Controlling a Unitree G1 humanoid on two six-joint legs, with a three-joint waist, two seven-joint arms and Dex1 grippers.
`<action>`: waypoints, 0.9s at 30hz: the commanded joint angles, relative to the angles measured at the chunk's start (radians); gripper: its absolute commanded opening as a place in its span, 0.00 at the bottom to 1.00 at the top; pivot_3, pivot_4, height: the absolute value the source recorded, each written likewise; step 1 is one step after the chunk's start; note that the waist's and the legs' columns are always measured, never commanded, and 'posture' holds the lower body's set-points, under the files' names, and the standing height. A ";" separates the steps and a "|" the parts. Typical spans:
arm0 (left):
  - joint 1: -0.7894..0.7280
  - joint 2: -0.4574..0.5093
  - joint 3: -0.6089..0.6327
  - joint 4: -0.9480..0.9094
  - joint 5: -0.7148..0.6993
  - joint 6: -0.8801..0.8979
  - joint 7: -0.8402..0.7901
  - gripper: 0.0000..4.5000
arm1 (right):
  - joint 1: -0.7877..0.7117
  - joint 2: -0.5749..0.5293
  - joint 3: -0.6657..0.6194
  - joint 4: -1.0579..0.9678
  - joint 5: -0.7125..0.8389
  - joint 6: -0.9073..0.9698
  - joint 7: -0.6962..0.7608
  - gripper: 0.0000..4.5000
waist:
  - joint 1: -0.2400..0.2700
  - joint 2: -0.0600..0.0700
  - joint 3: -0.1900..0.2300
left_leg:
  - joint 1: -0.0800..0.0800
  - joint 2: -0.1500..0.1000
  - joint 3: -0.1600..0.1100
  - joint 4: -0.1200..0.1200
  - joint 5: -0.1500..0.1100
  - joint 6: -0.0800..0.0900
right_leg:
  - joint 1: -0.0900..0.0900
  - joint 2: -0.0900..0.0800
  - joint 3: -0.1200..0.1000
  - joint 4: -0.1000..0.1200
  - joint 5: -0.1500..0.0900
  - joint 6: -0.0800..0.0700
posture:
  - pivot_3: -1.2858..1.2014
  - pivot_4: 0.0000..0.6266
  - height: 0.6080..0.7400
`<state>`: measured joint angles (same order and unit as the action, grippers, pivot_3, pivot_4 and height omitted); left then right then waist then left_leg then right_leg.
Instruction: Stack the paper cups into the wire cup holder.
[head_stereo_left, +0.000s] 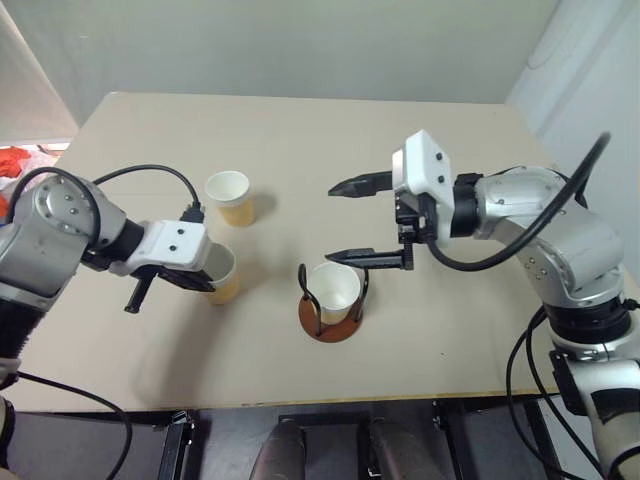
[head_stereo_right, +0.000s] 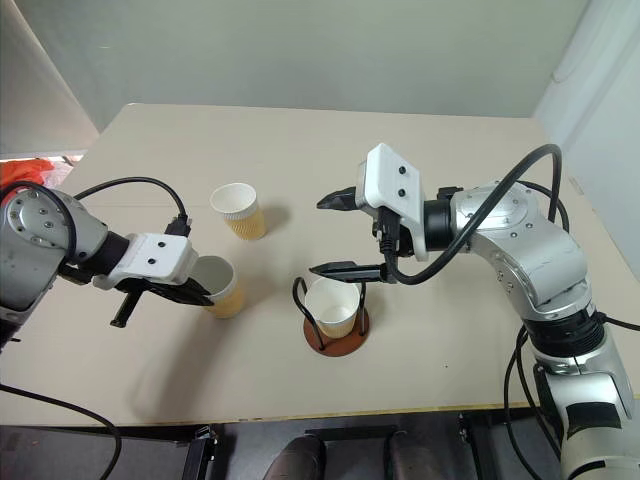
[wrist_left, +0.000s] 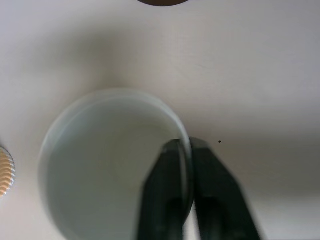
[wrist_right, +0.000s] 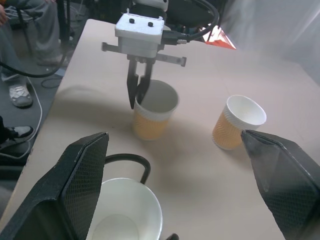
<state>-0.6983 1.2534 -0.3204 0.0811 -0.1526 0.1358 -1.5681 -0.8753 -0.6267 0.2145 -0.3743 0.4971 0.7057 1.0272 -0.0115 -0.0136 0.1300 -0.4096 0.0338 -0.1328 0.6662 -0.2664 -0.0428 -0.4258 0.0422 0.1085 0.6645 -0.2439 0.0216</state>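
Three paper cups are in view. One paper cup (head_stereo_left: 335, 290) stands upright inside the wire cup holder (head_stereo_left: 328, 326) near the table's front middle. My left gripper (head_stereo_left: 205, 283) is shut on the rim of a second paper cup (head_stereo_left: 224, 272), one finger inside the wall and one outside (wrist_left: 212, 170); this cup stands on the table left of the holder. A third paper cup (head_stereo_left: 229, 196) stands free farther back. My right gripper (head_stereo_left: 345, 222) is open, hovering just above and behind the holder, nothing between its fingers.
The tan table (head_stereo_left: 300, 130) has bare surface at the back and right. Its front edge runs close below the holder. A red object (head_stereo_left: 20, 160) lies off the table's left. A seated person's legs (wrist_right: 22, 30) are beyond the table's front edge.
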 joint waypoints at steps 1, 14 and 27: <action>-0.012 0.004 0.029 -0.006 -0.004 0.001 -0.046 0.00 | 0.002 -0.043 -0.048 -0.028 0.018 -0.018 0.036 1.00 | 0.001 0.000 0.000 | 0.000 0.000 0.000 0.000 0.000 0.000 | 0.000 0.000 0.000 0.000 0.000 0.000 | 0.52 0.24 1.00; -0.498 -0.129 -0.063 0.128 -0.266 0.004 -0.046 0.00 | 0.423 -0.350 -0.447 0.046 0.099 -0.168 0.284 1.00 | 0.039 -0.001 -0.001 | -0.004 -0.001 0.000 0.004 0.000 0.000 | 0.001 -0.001 0.001 -0.003 0.002 0.003 | 0.52 0.24 1.00; -0.911 -0.381 -0.496 0.305 -0.530 -0.303 -0.046 0.00 | 0.801 -0.365 -0.941 -0.102 0.321 -0.114 0.219 1.00 | 0.017 0.005 0.003 | -0.004 -0.003 0.009 0.017 -0.004 0.015 | 0.007 -0.001 0.009 -0.006 0.008 0.016 | 0.52 0.24 1.00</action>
<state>-1.5708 0.8614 -0.7831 0.4066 -0.6326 -0.1162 -1.5711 -0.0530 -0.9634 -0.6547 -0.3781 0.7242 0.5595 1.2814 0.0057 -0.0085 0.1326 -0.4130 0.0294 -0.1216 0.6833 -0.2701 -0.0275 -0.4183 0.0422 0.1180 0.6580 -0.2351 0.0385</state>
